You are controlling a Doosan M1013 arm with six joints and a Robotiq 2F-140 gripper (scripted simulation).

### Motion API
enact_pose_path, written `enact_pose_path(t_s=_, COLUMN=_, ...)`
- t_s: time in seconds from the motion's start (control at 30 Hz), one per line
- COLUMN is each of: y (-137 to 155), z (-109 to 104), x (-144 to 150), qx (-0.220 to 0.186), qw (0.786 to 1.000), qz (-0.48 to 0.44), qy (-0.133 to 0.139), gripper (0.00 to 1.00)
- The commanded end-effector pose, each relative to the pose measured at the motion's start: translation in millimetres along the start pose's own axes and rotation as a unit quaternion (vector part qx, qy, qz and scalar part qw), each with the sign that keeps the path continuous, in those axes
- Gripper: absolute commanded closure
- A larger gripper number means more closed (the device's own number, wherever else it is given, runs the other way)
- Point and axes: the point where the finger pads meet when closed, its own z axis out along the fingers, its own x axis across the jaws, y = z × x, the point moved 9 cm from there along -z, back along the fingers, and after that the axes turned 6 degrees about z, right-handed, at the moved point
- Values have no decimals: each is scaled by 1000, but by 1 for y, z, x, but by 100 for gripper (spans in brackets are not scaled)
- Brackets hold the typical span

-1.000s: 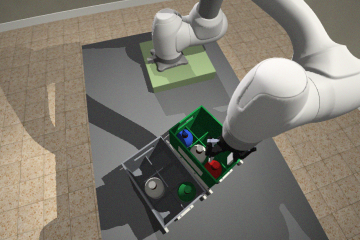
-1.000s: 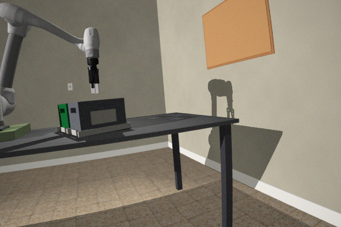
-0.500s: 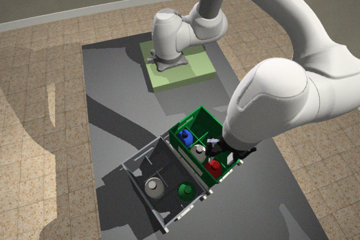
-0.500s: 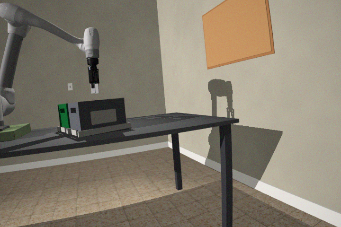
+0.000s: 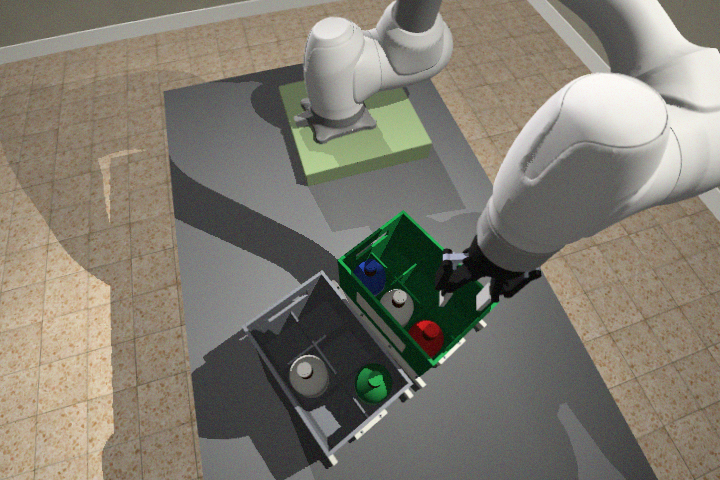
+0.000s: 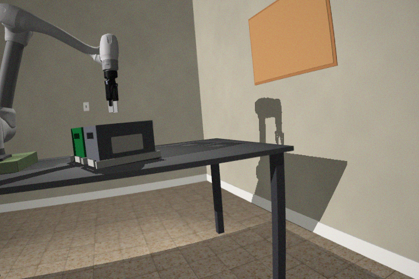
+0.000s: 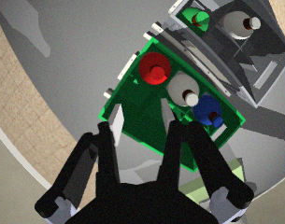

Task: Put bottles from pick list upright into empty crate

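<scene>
My gripper [image 5: 463, 297] [image 6: 113, 106] [image 7: 141, 109] is partly open and empty, pointing down above the green crate [image 5: 349, 285] [image 6: 78, 145] [image 7: 186, 161]. In that crate stand a blue bottle [image 5: 368, 281] [image 7: 206, 110], a white bottle [image 5: 396, 314] [image 7: 178, 89] and a red bottle [image 5: 422, 340] [image 7: 150, 66], in a row along the side nearest the grey crate [image 5: 333, 302] [image 6: 104, 141] [image 7: 248, 90]. The grey crate holds another white bottle [image 5: 310, 383] [image 7: 235, 24] and a green bottle [image 5: 371, 387] [image 7: 191, 22]. The pick list is not visible.
The two crates stand side by side on the dark table [image 5: 485, 407] [image 6: 190, 153]. The arm's base sits on a light green block [image 5: 372, 152] [image 6: 27, 160] behind them. Low pale rails run along the crates' lower edges. An orange board [image 6: 292, 39] hangs on the wall.
</scene>
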Motion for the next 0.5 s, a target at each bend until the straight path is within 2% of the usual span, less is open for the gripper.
enact_pose_path(t_s=0.0, y=10, z=-4, x=-8, qx=0, qw=1000, qz=0, qy=0, gripper=62)
enact_pose_path(t_s=0.47, y=56, z=-23, x=-42, qx=0, qw=1000, qz=0, qy=0, gripper=62)
